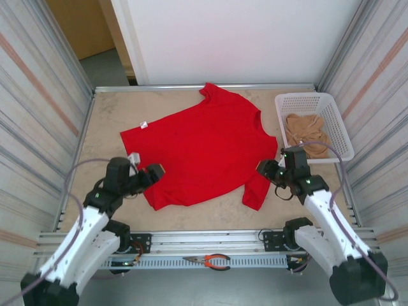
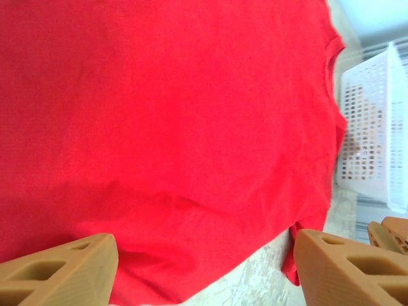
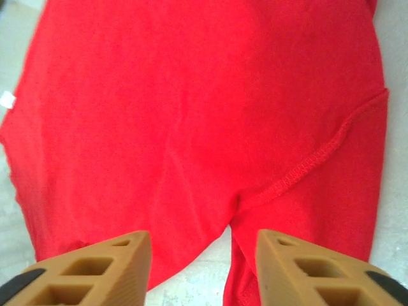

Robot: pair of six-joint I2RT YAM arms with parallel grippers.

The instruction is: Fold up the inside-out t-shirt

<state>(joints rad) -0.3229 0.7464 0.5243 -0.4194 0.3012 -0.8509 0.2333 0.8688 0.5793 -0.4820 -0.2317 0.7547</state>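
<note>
Shirt status: the inside-out t-shirt lies spread in one layer on the middle of the worktop. It is skewed, with the neck toward the right edge and the hem toward the left edge. One sleeve points at the far edge, the other at the near edge. The right wrist view shows raised seam stitching at the near sleeve, and a small white tag sits at the hem.

Progress: flattening looks done. No fold is visible, so every fold is judged left to make.

Left pincer: jaws wide apart over the near hem corner, clamped on nothing.

Right pincer: jaws apart over the near sleeve's underarm, nothing between them.

By the right edge, a white basket holds a tan garment, which lies apart from the shirt.
</note>
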